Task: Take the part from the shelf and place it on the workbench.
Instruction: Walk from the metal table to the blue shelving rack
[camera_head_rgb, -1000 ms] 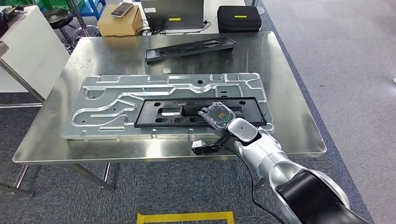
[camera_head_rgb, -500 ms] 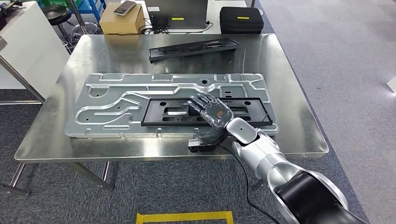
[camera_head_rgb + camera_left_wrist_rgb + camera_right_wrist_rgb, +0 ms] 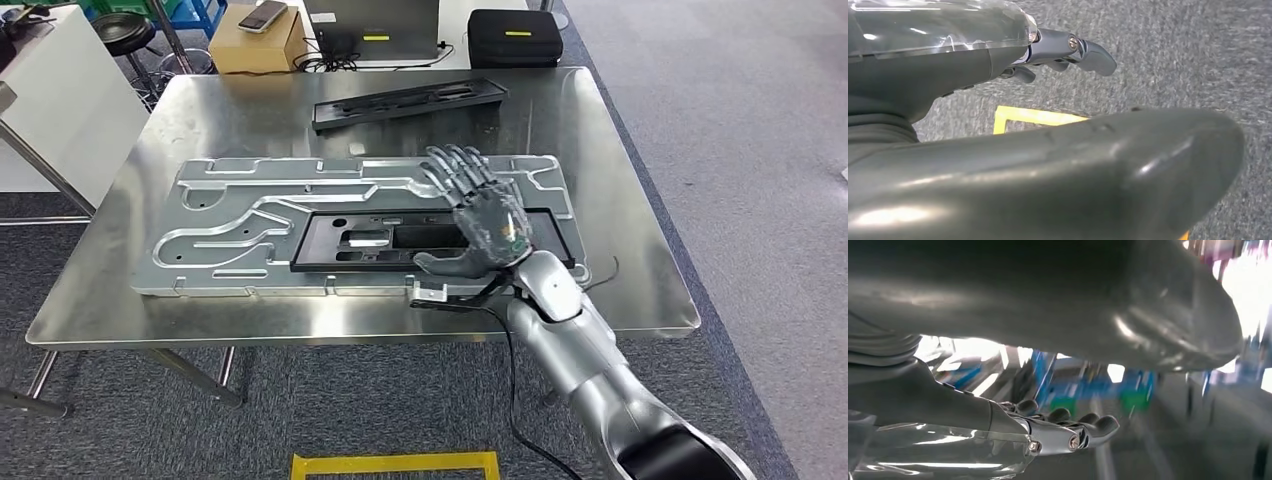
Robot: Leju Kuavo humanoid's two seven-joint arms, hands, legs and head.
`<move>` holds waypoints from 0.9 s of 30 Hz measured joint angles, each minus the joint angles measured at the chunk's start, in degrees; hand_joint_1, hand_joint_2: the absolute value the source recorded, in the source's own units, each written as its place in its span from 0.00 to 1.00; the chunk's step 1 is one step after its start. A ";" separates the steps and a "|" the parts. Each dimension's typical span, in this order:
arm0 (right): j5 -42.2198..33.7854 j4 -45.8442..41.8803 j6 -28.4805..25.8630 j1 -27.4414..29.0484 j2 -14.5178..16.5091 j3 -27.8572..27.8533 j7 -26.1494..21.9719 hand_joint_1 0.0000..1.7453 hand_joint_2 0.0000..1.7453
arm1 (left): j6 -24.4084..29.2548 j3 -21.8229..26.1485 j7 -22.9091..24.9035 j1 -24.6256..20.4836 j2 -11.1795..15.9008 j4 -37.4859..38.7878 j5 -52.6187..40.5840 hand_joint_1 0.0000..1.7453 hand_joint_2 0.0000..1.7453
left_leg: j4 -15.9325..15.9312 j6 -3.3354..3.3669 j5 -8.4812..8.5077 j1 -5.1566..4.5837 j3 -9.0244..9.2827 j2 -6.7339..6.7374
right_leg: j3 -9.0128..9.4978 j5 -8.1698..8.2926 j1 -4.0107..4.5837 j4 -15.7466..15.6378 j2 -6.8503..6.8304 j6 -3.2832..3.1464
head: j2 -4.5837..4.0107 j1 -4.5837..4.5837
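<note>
Right hand (image 3: 480, 215) spread flat, fingers apart, holding nothing, poised over the far edge of the long black slotted plastic part (image 3: 400, 240). Part lies flat on the grey machined aluminium fixture plate (image 3: 230, 215) atop the steel table (image 3: 250, 110); placement looks done, retreat remaining. Second black part (image 3: 405, 102) sits farther back from the fixture plate. Left hand (image 3: 1068, 50) over carpet, fingers seemingly loose; grasp unclear. Contact under right palm hidden; right wrist view blurred.

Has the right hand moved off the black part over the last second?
Yes. The right hand has lifted, its fingers now reaching past the black part toward the far edge of the grey fixture plate, which stayed put.
</note>
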 joint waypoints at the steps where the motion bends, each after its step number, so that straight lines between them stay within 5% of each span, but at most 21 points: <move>1: -1.23 -5.66 -0.10 3.18 -0.78 -2.96 -1.92 0.00 0.00 | 0.11 0.26 0.03 0.17 -0.07 0.01 0.48 0.00 0.00 | 2.93 -0.18 -1.84 0.08 -1.18 0.05 | 0.20 -0.04 -0.08 -0.12 -0.23 -0.21 | 0.00 0.00; 3: -5.34 -15.91 -0.28 10.07 -1.95 -9.94 -6.99 0.00 0.00 | 0.22 1.00 -0.02 0.49 -0.20 0.01 1.49 0.00 0.00 | 10.83 -0.48 -5.67 0.16 -4.59 0.15 | 0.34 -0.24 0.02 -0.14 -0.57 -0.43 | 0.00 0.00; 5: -12.03 -25.20 -0.35 17.75 -2.72 -17.74 -11.56 0.00 0.00 | -0.13 1.67 -0.30 0.93 -0.48 0.01 2.33 0.00 0.00 | 14.30 -0.51 -6.25 0.19 -6.07 0.17 | 0.58 -0.51 0.10 -0.13 -0.69 -0.33 | 0.00 0.00; 8: -23.98 -35.04 -0.36 28.44 -3.18 -28.73 -13.86 0.00 0.00 | -1.11 2.60 -1.16 1.40 -0.88 0.01 3.28 0.00 0.00 | 4.44 0.09 -1.15 0.16 -0.86 0.09 | 1.32 -1.04 0.17 -0.11 -0.63 0.14 | 0.00 0.00; 10: -30.38 -38.66 -0.27 34.04 -3.20 -35.79 -14.11 0.00 0.00 | -1.70 3.03 -1.75 1.39 -1.05 0.01 3.65 0.00 0.00 | -1.39 0.68 0.38 -0.05 2.20 -0.05 | 1.54 -1.24 0.33 0.02 -0.46 0.64 | 0.00 0.00; 14: -33.05 -39.60 3.35 41.53 -2.79 -49.11 -14.18 0.00 0.00 | -2.74 3.82 -2.35 1.23 -1.43 0.01 3.96 0.00 0.00 | -2.66 2.13 0.91 -0.28 2.62 0.12 | 1.36 -1.64 0.04 0.60 0.00 2.00 | 0.00 0.01; 16: -32.84 -37.56 5.61 43.12 -2.48 -55.21 -14.18 0.00 0.00 | -2.97 4.01 -2.68 1.06 -1.68 0.01 3.91 0.00 0.00 | -3.07 2.99 1.55 -0.23 2.28 0.29 | -0.20 -4.83 -0.17 4.37 0.23 2.57 | 0.00 0.01; 18: -32.94 -33.97 7.28 43.98 -2.18 -60.36 -14.18 0.00 0.00 | -3.11 4.05 -2.97 1.04 -1.91 0.01 3.87 0.00 0.00 | -3.04 3.35 2.03 -0.42 1.50 0.33 | -3.16 -9.22 -0.34 11.71 0.29 2.99 | 0.00 0.01; 20: -32.86 -29.42 7.98 44.35 -1.92 -64.29 -14.17 0.00 0.00 | -3.28 4.08 -3.20 1.13 -2.14 0.01 3.88 0.00 0.00 | -2.92 3.37 2.56 -0.57 0.64 0.34 | -4.31 -10.75 -0.47 15.75 0.29 3.19 | 0.00 0.01; 21: -32.46 -26.96 8.22 44.36 -1.86 -65.85 -14.17 0.00 0.00 | -3.37 4.08 -3.34 1.17 -2.23 0.01 3.89 0.00 0.00 | -2.84 3.30 2.83 -0.61 0.25 0.34 | -3.18 -9.93 -0.50 14.45 0.28 3.17 | 0.00 0.00; 24: -28.67 -17.81 9.51 43.19 -1.92 -70.84 -14.16 0.00 0.00 | -3.74 4.09 -3.85 1.14 -2.62 0.01 3.90 0.00 0.00 | -2.53 2.74 3.61 -0.71 -0.50 0.35 | 4.26 -5.85 -0.36 2.42 0.25 2.71 | 0.00 0.01; 27: -22.45 -6.48 10.05 41.35 -2.52 -76.21 -13.21 0.00 0.00 | -4.53 4.27 -4.07 1.16 -3.06 0.01 4.06 0.00 0.00 | -2.60 1.78 4.42 -0.72 -0.59 0.33 | 5.97 -4.53 0.22 -0.85 0.32 1.87 | 0.00 0.01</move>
